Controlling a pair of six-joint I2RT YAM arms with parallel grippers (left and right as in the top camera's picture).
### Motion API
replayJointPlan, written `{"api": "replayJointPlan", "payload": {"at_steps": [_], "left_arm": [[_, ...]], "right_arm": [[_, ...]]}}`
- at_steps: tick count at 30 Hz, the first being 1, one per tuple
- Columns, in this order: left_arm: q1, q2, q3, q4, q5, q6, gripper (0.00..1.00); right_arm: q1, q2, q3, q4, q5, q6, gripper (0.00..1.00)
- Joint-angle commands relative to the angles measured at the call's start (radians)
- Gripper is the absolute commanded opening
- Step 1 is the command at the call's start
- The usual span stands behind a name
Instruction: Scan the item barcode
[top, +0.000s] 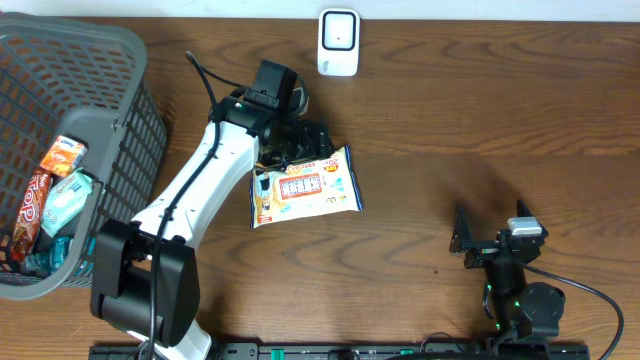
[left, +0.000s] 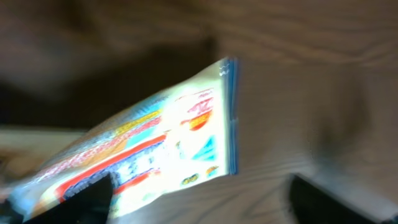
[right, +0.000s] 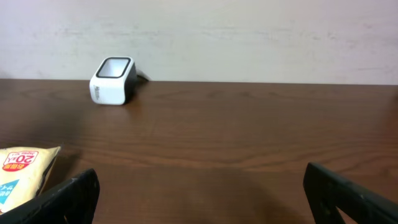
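Surface: dark brown wooden table (top: 450, 120), with a pale wall behind it in the right wrist view. Landmark for all positions: the small white box-shaped barcode scanner (top: 338, 42) at the table's far edge, dark window on its upper face.

Item: flat white-and-orange printed snack packet (top: 305, 188), lying on the table on the robot's side of the scanner and slightly to its left, apart from it. It lies printed face up. Its long axis runs roughly across the table, so one long edge faces the scanner. No barcode can be made out in any view.

Left gripper (top: 298, 145): sits at the packet's scanner-side edge, between scanner and packet. The left wrist view is blurred, but both dark fingers show at the lower corners, spread wide. The jaws are open and clamp nothing, though the packet overlaps the left-hand finger.

Right gripper (top: 463, 240): farther from the scanner than the packet and off to the scanner's right, well apart from both. Jaws wide open and empty.

A grey plastic mesh basket (top: 130, 60) holding other snack packets stands well to the scanner's left.

Judgement: the left arm is clearly the nearer one. The packet lies just beyond its fingertips on the side away from the scanner, so any regrasp would take that near long edge — and the code side probably still has to be found and turned towards the window.
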Motion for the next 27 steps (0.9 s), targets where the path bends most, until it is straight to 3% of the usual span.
{"api": "replayJointPlan", "payload": {"at_steps": [1, 4, 7, 11, 13, 17, 22, 27], "left_arm": [[-0.001, 0.008, -0.002, -0.075, -0.241, -0.119, 0.98], [-0.001, 0.008, -0.002, -0.108, -0.372, -0.182, 0.98], [-0.001, 0.014, -0.002, -0.106, -0.384, -0.317, 0.98], [-0.013, 0.027, -0.031, -0.109, -0.384, -0.721, 0.98], [-0.037, 0.032, -0.059, -0.104, -0.384, -1.017, 0.98], [-0.097, 0.043, -0.066, -0.063, -0.375, -1.377, 0.98], [-0.195, 0.103, -0.066, 0.124, -0.425, -1.481, 0.98], [-0.211, 0.248, -0.066, 0.135, -0.432, -1.572, 0.98]], "right_arm": [[0.005, -0.006, -0.002, -0.004, 0.004, -0.015, 0.99], [0.005, -0.006, -0.002, -0.004, 0.004, -0.015, 0.99], [0.005, -0.006, -0.002, -0.004, 0.004, -0.015, 0.99], [0.005, -0.006, -0.002, -0.004, 0.004, -0.015, 0.99], [0.005, -0.006, -0.002, -0.004, 0.004, -0.015, 0.99], [0.005, -0.006, -0.002, -0.004, 0.004, -0.015, 0.99], [0.005, -0.006, -0.002, -0.004, 0.004, -0.015, 0.99], [0.005, -0.006, -0.002, -0.004, 0.004, -0.015, 0.99]]}}
